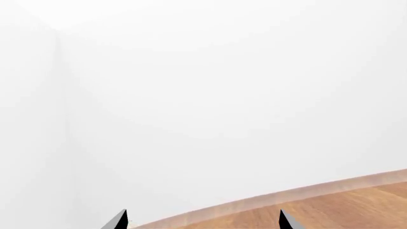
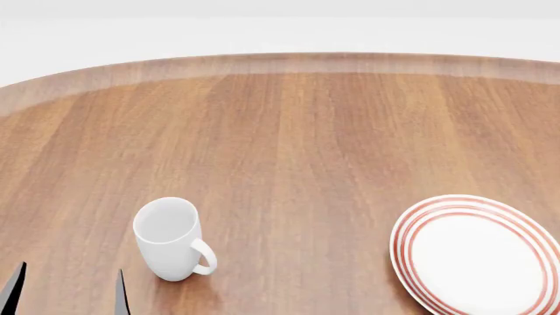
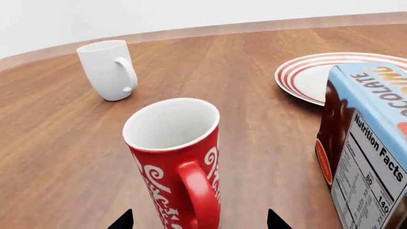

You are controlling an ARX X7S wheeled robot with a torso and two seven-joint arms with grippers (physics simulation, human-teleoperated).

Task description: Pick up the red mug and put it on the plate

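- The red mug [image 3: 177, 157] stands upright on the wooden surface [image 3: 254, 124], seen only in the right wrist view; its white inside shows and its red handle faces the camera.
- The right gripper [image 3: 198, 220] shows only as 2 dark fingertips, 1 on either side of the red mug's lower body. The jaws are spread wide, and neither tip can be seen touching the mug.
- The plate [image 2: 477, 254] lies flat at the near right of the surface in the head view, its red rings circling a bare white centre.
- In the right wrist view the plate [image 3: 318, 74] lies beyond a blue carton [image 3: 372, 143] with a nutrition facts panel, which stands just beside the red mug.
- A plain white mug [image 2: 170, 239] stands upright at the near left in the head view, handle turned to the right, well apart from the plate.
- The left gripper [image 2: 68, 292] shows as 2 dark fingertips at the near left edge, close to the white mug, jaws parted with nothing between them.
- The left wrist view shows the surface's curved edge [image 1: 267, 200] against a white wall.
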